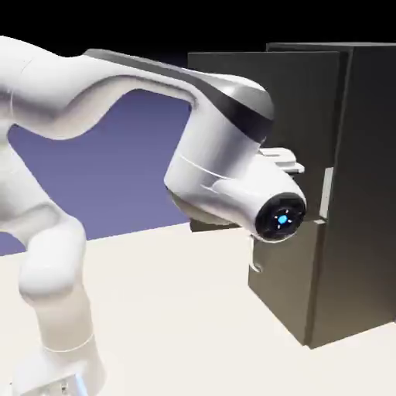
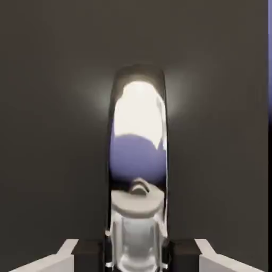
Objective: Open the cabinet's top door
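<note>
Reaching rightward in the exterior view, the white arm [image 1: 209, 147] meets the front of the cabinet [image 1: 363, 193], which stands on the pale bench [image 1: 178, 309]; the top door [image 1: 263, 93] stands swung out from the cabinet body; the claw itself is hidden behind the wrist. In the hand view, the door's curved silver handle [image 2: 139, 159] runs upright down the middle, large, between the grey fingertips [image 2: 66, 249]; the claw sits closed around it.

Dark top door [image 1: 267, 139] ajar on cabinet [image 1: 363, 193]
</note>
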Controlling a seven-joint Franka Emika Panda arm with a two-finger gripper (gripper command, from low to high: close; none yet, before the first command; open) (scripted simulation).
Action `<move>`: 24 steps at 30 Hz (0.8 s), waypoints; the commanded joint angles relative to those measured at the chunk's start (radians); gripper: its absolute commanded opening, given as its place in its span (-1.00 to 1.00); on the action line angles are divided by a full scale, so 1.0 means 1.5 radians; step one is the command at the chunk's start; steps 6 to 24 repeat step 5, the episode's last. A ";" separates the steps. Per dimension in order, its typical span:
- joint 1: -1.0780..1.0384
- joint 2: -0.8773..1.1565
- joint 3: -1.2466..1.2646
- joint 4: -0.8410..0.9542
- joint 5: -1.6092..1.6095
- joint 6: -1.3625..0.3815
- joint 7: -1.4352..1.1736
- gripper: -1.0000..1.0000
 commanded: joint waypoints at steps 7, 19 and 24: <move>0.016 0.081 -0.036 0.074 -0.010 -0.092 -0.034 1.00; 0.016 0.081 -0.036 0.074 -0.010 -0.092 -0.034 1.00; 0.016 0.081 -0.036 0.074 -0.010 -0.092 -0.034 1.00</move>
